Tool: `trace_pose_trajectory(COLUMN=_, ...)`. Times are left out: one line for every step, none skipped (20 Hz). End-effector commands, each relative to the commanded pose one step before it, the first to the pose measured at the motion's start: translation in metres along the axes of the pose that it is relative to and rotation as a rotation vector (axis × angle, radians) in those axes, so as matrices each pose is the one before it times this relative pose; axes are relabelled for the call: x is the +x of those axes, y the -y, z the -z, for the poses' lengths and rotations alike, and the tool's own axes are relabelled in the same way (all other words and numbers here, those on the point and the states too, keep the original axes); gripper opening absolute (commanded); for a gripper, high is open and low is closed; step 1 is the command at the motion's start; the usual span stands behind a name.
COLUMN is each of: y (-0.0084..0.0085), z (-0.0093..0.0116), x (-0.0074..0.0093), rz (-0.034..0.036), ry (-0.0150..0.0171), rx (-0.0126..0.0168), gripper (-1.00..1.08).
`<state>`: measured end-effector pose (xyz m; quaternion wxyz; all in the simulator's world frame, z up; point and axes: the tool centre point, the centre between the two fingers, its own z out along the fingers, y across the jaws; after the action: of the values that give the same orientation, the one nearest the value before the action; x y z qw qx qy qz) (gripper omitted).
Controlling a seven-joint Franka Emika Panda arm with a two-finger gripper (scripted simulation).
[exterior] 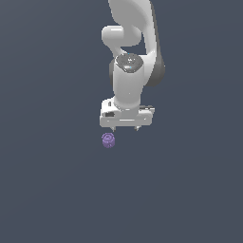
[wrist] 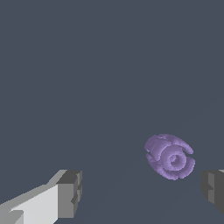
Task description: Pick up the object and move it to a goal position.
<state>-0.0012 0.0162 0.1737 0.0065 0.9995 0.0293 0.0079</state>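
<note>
Right now I see my tool (exterior: 125,128) with fingers (wrist: 69,194) spread apart, gripping nothing, the purple object (exterior: 108,140) just beside them.

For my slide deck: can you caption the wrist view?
Open hand above the floor, purple lump nearer one finger, not yet gripped.

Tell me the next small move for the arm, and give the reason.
Probably shift the gripper sideways toward the exterior view's left, then lower it. The jaws stand wide apart and hold nothing. The purple lump sits below and off to one side of them; in the wrist view it lies near one fingertip rather than midway between the two, so closing now would likely miss it.
</note>
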Motion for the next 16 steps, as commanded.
trace_pose_trajectory(y=-0.00001, z=0.00000, x=0.00000, rz=0.00000, ry=0.00000, rx=0.00000, gripper=1.00)
trace_pose_trajectory(y=0.00016, z=0.00023, x=-0.00003, rz=0.00117, ry=0.00017, rx=-0.00020, gripper=1.00)
trace_pose_trajectory(y=0.00027, z=0.00070, x=-0.00011, rz=0.00309, ry=0.00047, rx=-0.00051, gripper=1.00)
trace_pose_trajectory(y=0.00053, z=0.00115, x=-0.00016, rz=0.00504, ry=0.00077, rx=-0.00086, gripper=1.00)
trace_pose_trajectory(y=0.00075, z=0.00162, x=-0.00021, rz=0.00661, ry=0.00102, rx=-0.00120, gripper=1.00)
trace_pose_trajectory(y=0.00102, z=0.00210, x=-0.00023, rz=0.00769, ry=0.00120, rx=-0.00153, gripper=1.00)
trace_pose_trajectory(y=0.00114, z=0.00216, x=-0.00018, rz=0.00675, ry=0.00108, rx=-0.00153, gripper=1.00)
trace_pose_trajectory(y=0.00106, z=0.00186, x=-0.00009, rz=0.00456, ry=0.00076, rx=-0.00123, gripper=1.00)
trace_pose_trajectory(y=0.00089, z=0.00139, x=-0.00001, rz=0.00240, ry=0.00043, rx=-0.00085, gripper=1.00)
trace_pose_trajectory(y=0.00052, z=0.00090, x=0.00002, rz=0.00057, ry=0.00013, rx=-0.00037, gripper=1.00)
trace_pose_trajectory(y=0.00048, z=0.00032, x=0.00006, rz=0.00000, ry=0.00000, rx=0.00000, gripper=1.00)
trace_pose_trajectory(y=-0.00013, z=-0.00024, x=0.00002, rz=-0.00069, ry=-0.00007, rx=-0.00003, gripper=1.00)
trace_pose_trajectory(y=-0.00039, z=-0.00070, x=-0.00003, rz=0.00000, ry=0.00000, rx=0.00000, gripper=1.00)
trace_pose_trajectory(y=-0.00098, z=-0.00093, x=-0.00015, rz=0.00059, ry=-0.00008, rx=0.00078, gripper=1.00)
trace_pose_trajectory(y=-0.00112, z=-0.00125, x=-0.00020, rz=0.00152, ry=0.00012, rx=0.00025, gripper=1.00)
trace_pose_trajectory(y=-0.00143, z=-0.00156, x=-0.00028, rz=0.00235, ry=0.00018, rx=0.00042, gripper=1.00)
